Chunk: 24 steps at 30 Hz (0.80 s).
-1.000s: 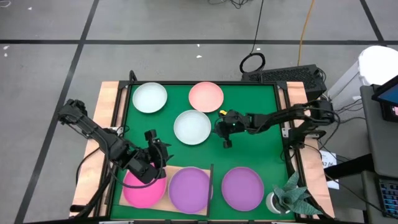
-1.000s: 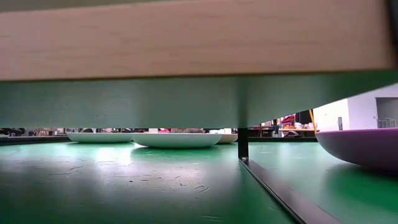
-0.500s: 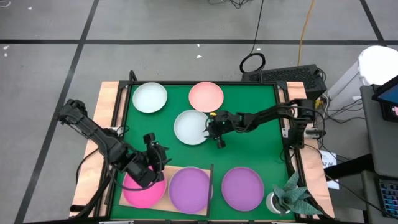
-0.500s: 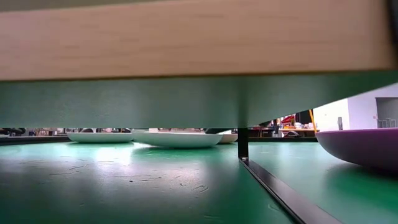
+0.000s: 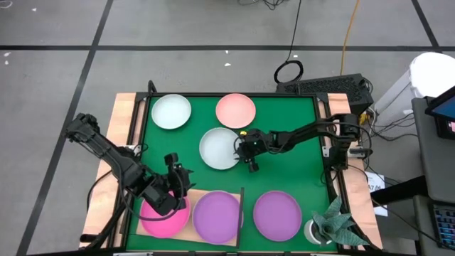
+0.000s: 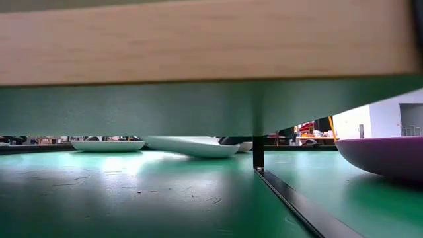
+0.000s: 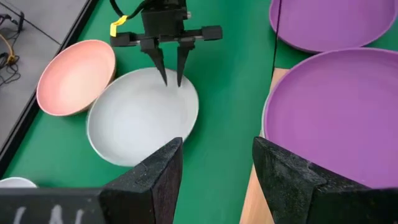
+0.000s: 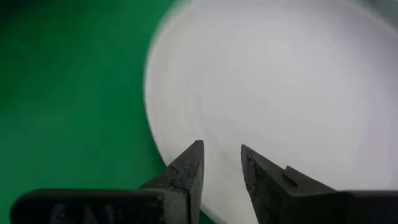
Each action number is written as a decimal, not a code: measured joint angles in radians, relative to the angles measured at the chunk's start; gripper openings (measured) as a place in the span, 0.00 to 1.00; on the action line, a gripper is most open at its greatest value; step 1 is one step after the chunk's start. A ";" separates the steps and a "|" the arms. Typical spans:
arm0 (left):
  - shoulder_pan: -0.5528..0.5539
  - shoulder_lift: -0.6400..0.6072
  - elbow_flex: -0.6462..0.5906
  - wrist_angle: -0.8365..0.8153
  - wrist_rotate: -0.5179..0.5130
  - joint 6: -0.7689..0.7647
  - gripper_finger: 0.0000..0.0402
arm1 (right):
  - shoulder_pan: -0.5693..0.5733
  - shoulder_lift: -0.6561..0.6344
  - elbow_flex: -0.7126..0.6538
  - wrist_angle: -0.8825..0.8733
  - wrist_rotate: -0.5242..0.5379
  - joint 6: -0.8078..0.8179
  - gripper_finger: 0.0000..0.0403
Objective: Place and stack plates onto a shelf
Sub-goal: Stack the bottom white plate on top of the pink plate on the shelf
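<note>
A white plate [image 5: 217,148] [image 7: 140,121] lies mid-mat and shows tilted in the low view [image 6: 188,145], left side raised and right side down. My right gripper [image 5: 242,151] [image 8: 222,162] [image 7: 171,78] is at its right rim, fingers narrowly open. A mint plate [image 5: 171,112] and a salmon plate [image 5: 235,110] rest on the far mat. On the wood shelf [image 5: 195,194] lie a magenta plate [image 5: 162,220] and a purple plate [image 5: 217,216]. A second purple plate [image 5: 277,215] sits right of the dark upright [image 5: 242,205]. My left gripper [image 5: 178,186] [image 7: 217,180] hovers open and empty by the shelf's far edge. My right gripper meets the white plate at its right rim [image 7: 181,88], coming slanting down from the table's right. Both fingertips [image 7: 163,74] stand side by side on the rim, nothing between them. The plate's right side stays on the mat while its left side [image 6: 149,139] is tipped up.
A potted plant [image 5: 334,227] stands at the near right corner. Wooden strips [image 5: 124,135] flank the green mat [image 5: 284,171]. In the low view the shelf board [image 6: 211,39] fills the top and its dark upright [image 6: 258,152] stands mid-picture.
My right gripper has moved toward the table's left, from right of the white plate onto its right rim. The plate, flat on the mat before, now sits tipped with its left side raised, and it has slid slightly toward the near edge.
</note>
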 joint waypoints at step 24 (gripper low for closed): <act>0.000 0.000 0.000 0.011 0.000 0.028 0.50 | 0.037 -0.094 0.000 -0.131 0.000 -0.002 0.32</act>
